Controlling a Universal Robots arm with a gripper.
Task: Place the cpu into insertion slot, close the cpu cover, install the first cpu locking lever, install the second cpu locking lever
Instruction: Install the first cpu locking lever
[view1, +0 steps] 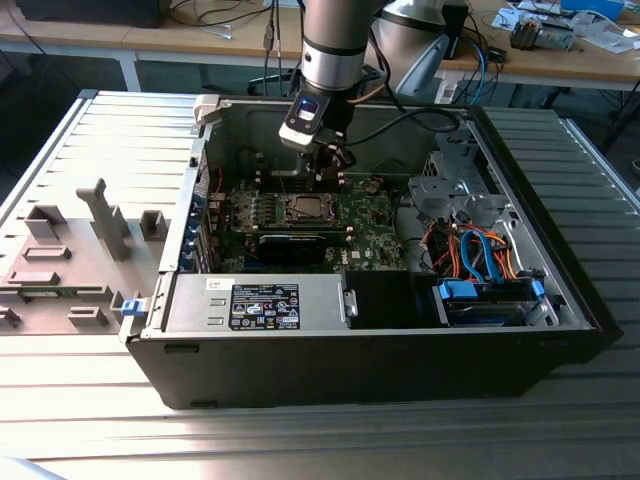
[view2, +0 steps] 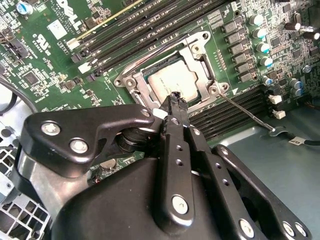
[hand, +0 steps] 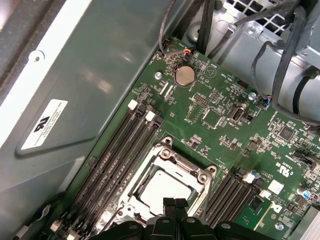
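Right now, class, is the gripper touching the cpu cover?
Cannot tell. In the second wrist view the gripper overlaps the edge of the cpu cover, hiding any gap or contact.

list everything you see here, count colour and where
computer case: one, black, open, on the ribbed table
circuit board: one, green, inside the case
cpu: one, silver-grey, mid board
cpu cover: one, silver, flat around the cpu
locking levers: two, silver, one angled out from the cover's corner, one along the cover's opposite side
memory slots: two banks, black, either side of the cpu
long card: one, black, across the board
power supply: one, silver, case's near wall
cables: several, blue and orange, exterior view's right of the case
fixture blocks: several, grey, table, exterior view's left
arm: one, silver-grey, above the case
hand: one, black, shut, at the cpu's edge
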